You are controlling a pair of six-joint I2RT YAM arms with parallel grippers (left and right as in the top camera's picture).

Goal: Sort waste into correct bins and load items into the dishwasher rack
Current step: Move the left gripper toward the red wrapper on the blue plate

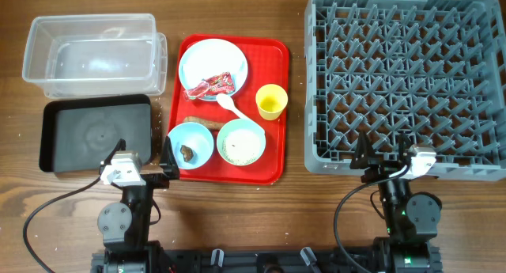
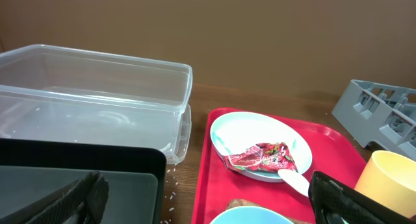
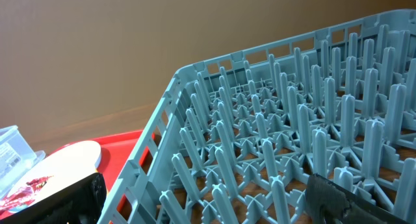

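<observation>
Two arms sit at the near edge of the worktop (image 1: pixel 237 218), each with its fingers spread wide apart. The left gripper (image 2: pixel 208 185) is high over the gap between the black tray (image 1: pixel 95 134) and the red serving tray (image 1: pixel 273 158). One of its fingers (image 2: pixel 75 198) is above the black tray's corner. The clear tub (image 1: pixel 91 18) lies beyond that tray, at the far left.

The right gripper (image 3: pixel 205 185) faces the near-left corner of the dishwasher rack (image 1: pixel 407 75), whose pegs stand upright.

On the crowded red tray, the left bowl (image 1: pixel 198 138) holds the brown lump (image 1: pixel 188 153). The right bowl (image 1: pixel 221 141) holds the rice (image 1: pixel 242 146). Both bowls stand along the near edge, between the left gripper and the plate (image 1: pixel 207 58).

The wrapper (image 1: pixel 212 86) lies on the plate's near half, its long axis slanting up toward the right. The spoon (image 1: pixel 229 105) lies diagonally off the plate's near rim. The long food piece (image 1: pixel 199 121) runs left to right between the plate and the left bowl. The yellow cup (image 1: pixel 271 101) stands upright on the tray's right side, nearest the rack.
</observation>
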